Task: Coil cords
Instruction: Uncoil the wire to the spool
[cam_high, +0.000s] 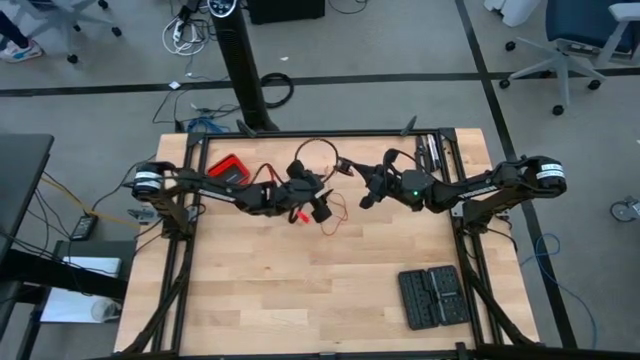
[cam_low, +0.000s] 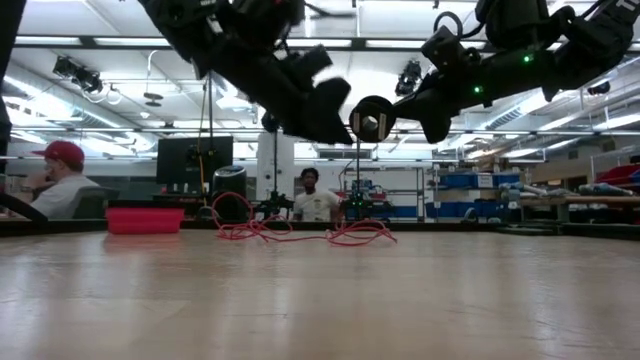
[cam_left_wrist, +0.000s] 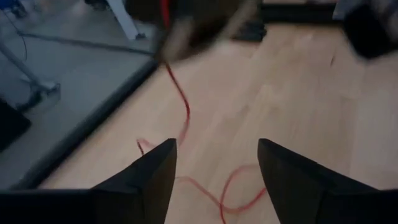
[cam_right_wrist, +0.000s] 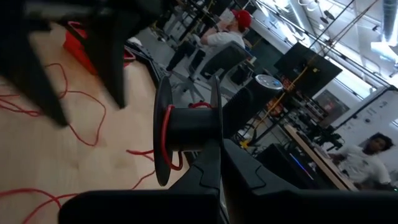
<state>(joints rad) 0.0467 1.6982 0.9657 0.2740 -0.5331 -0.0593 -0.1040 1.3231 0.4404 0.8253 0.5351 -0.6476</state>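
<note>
From above, the thin red wire (cam_high: 335, 213) is lying in loose loops on the far half of the wooden surface (cam_high: 300, 290), between the two arms, with one strand running up toward the left gripper (cam_high: 312, 205). That gripper is hovering over the wire with its fingers spread apart and nothing between them. The right gripper (cam_high: 366, 197) is reaching in from the right, near the left one. A red box with a black top (cam_high: 228, 167) is sitting by the far left edge, and a black tray (cam_high: 431, 296) is resting near the front right.

At table height, the wire (cam_low: 300, 232) is sprawling in flat, low loops running side to side across the far part of the surface, beside a red box (cam_low: 145, 219). Both arms are hanging above it. A small black spool (cam_low: 372, 119) is showing at the tip of the right arm. People are sitting in the room behind.

In the left wrist view, the dark fingers (cam_left_wrist: 149, 177) are standing wide apart, and the wire (cam_left_wrist: 183, 112) is trailing down between them to curls on the wood.

In the right wrist view, the fingers (cam_right_wrist: 208, 171) are clenching the black spool (cam_right_wrist: 186, 127), which is carrying a few turns of red wire (cam_right_wrist: 166, 134); more wire is lying in open curves on the surface beyond.
</note>
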